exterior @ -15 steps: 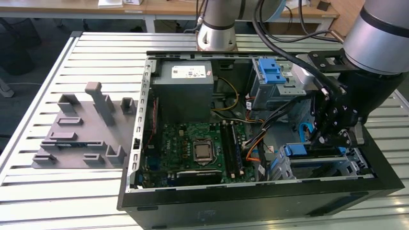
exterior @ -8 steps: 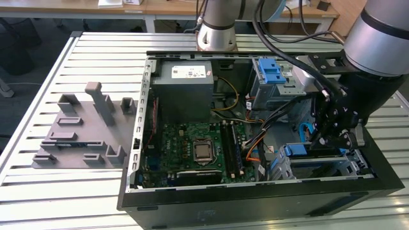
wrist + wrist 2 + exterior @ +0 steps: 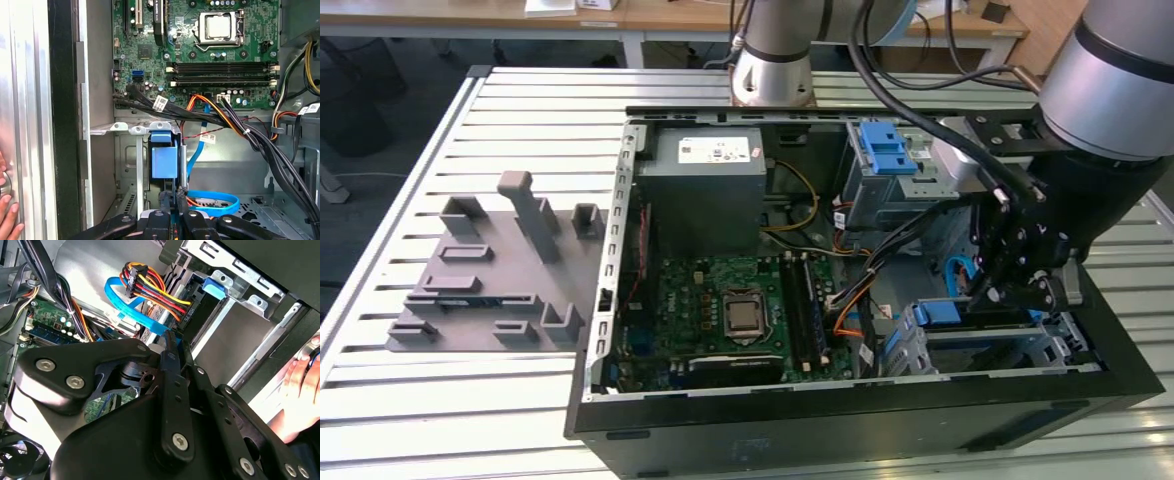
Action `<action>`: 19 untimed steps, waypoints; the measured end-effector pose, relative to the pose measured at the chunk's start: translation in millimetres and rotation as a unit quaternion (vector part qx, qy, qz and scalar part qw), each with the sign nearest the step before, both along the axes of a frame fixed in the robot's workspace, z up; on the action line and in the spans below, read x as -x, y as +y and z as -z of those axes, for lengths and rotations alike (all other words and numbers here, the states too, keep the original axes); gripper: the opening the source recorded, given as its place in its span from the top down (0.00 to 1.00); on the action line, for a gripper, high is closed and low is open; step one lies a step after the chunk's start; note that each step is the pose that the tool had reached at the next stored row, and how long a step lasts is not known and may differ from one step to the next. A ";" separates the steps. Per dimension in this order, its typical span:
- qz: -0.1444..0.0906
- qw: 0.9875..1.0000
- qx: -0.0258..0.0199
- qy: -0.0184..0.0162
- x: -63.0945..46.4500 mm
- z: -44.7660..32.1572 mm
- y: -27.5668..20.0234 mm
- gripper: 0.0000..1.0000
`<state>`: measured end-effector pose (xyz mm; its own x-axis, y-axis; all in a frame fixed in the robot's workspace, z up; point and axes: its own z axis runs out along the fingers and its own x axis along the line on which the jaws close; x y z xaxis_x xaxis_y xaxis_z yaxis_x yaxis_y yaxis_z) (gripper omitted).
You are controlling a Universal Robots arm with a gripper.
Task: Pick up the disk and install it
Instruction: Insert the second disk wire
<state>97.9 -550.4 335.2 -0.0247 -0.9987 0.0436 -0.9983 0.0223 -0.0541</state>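
Note:
The disk stands on its edge in the metal drive cage at the case's front corner, on the exterior view's right. Its blue bracket shows on both sides of my gripper. My gripper is closed on the disk's upper edge. In the first wrist view the two fingertips stand close together at the disk's thin edge. In the second wrist view the black fingers meet just short of the blue bracket and the cage's silver frame. Most of the disk's body is hidden by the cage and my fingers.
The open computer case holds the motherboard, a grey metal box and a second blue-fronted bay. Cable bundles and a blue flat cable run close by. A grey slotted tray sits on the exterior view's left. A hand rests outside the case wall.

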 end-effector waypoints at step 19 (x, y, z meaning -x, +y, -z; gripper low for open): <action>-0.015 1.000 -0.003 0.000 -0.1 2.4 0.0 0.84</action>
